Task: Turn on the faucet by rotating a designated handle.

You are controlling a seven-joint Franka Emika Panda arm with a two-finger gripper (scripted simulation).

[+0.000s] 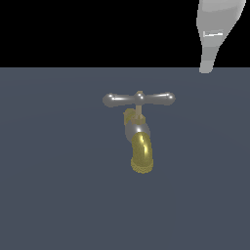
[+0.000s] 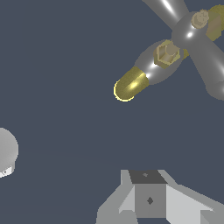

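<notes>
Nearest the wrist camera, part of the gripper (image 2: 151, 199) is seen as a pale grey blocky housing with sloping sides; the fingertips are cut off at the picture's edge, so whether the jaws are open or closed cannot be told, and nothing is seen held between them. Beyond it, the faucet (image 1: 139, 139) is set on the dark blue-grey worktop (image 1: 49, 195), about mid-scene in the exterior view. Its grey-silver body is topped by a thin stem, and a curved brass-gold spout (image 1: 142, 154) with a ribbed tip is turned downward. The handle (image 1: 138, 99), a slim silver crossbar with bulbous ends and a small brass centre knob, is carried level across the stem. In the wrist view the handle (image 2: 192, 39) is seen running diagonally, well apart from the gripper, with no contact shown. The robot arm (image 1: 217, 31) is visible as a pale tapering shape at the exterior view's upper right, well clear of the faucet.
</notes>
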